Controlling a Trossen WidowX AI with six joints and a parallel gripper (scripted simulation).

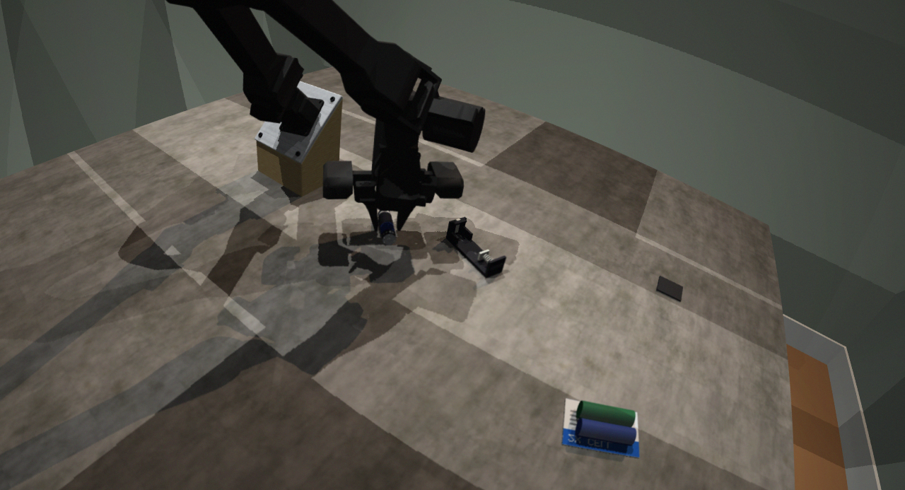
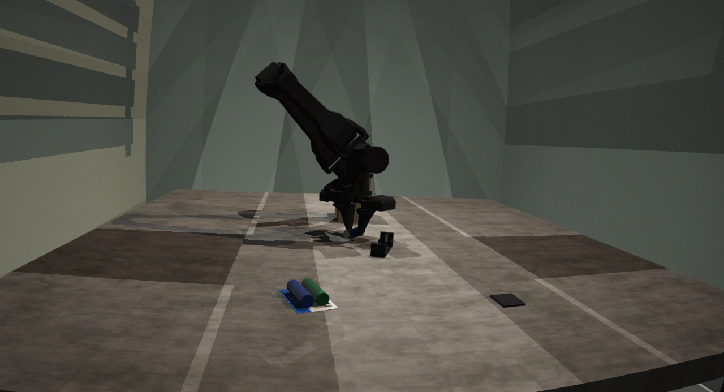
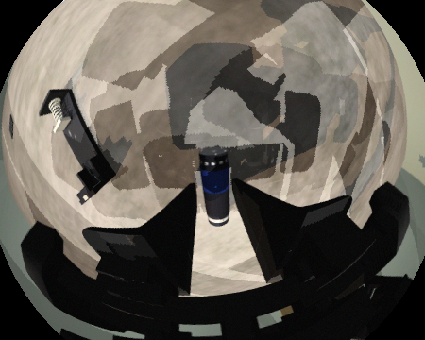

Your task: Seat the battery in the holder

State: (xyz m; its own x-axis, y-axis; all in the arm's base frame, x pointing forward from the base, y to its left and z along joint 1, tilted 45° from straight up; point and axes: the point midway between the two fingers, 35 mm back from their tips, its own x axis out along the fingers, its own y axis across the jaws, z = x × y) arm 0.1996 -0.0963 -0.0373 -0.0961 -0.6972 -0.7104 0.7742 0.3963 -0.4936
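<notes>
A dark battery with a blue band (image 1: 386, 223) (image 2: 353, 232) (image 3: 215, 181) lies on the table between the fingertips. My gripper (image 1: 387, 229) (image 2: 355, 232) (image 3: 214, 185) points down with its fingers partly open, one on each long side of the battery. The wrist view shows narrow gaps between battery and fingers. The black holder (image 1: 471, 249) (image 2: 382, 246) (image 3: 83, 144) is empty and stands beside them, to the right in the top view. Its pale spring (image 3: 56, 110) is at the end farther from the gripper. Which battery end bears the terminal cannot be told.
A blue cylinder (image 1: 605, 431) (image 2: 299, 293) and a green cylinder (image 1: 605, 413) (image 2: 314, 291) lie on a card. A flat black square (image 1: 669, 288) (image 2: 507, 300) lies apart. The arm's base is on a tan block (image 1: 322, 142) with a metal top.
</notes>
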